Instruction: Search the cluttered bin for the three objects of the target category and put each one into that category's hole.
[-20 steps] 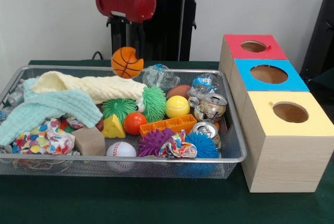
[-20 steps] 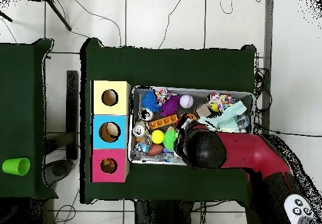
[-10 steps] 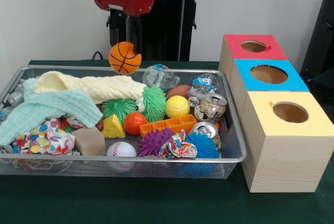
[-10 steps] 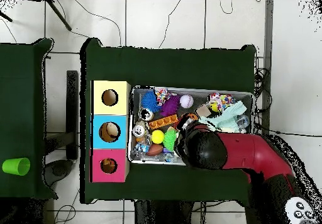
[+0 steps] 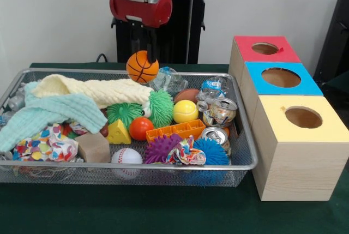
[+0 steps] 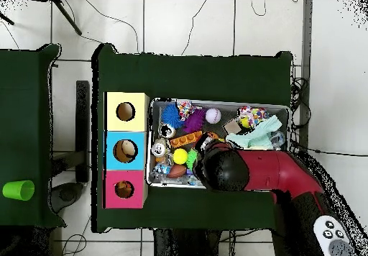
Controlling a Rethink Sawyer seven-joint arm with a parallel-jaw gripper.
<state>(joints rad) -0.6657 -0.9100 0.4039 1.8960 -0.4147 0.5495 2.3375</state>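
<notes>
You see an orange basketball (image 5: 142,66) with black seam lines, just above the silver mesh bin (image 5: 240,136). Inside that bin lie a pale yellow towel (image 5: 92,91), a mint green cloth (image 5: 46,115), a yellow tennis ball (image 5: 185,111), a white baseball (image 5: 126,156) with red stitching and a purple spiky ball (image 5: 160,148). Beside the bin, the wooden boxes have red (image 5: 265,49), blue (image 5: 281,78) and yellow (image 5: 301,118) tops. The worktop (image 5: 163,212) is dark green.
</notes>
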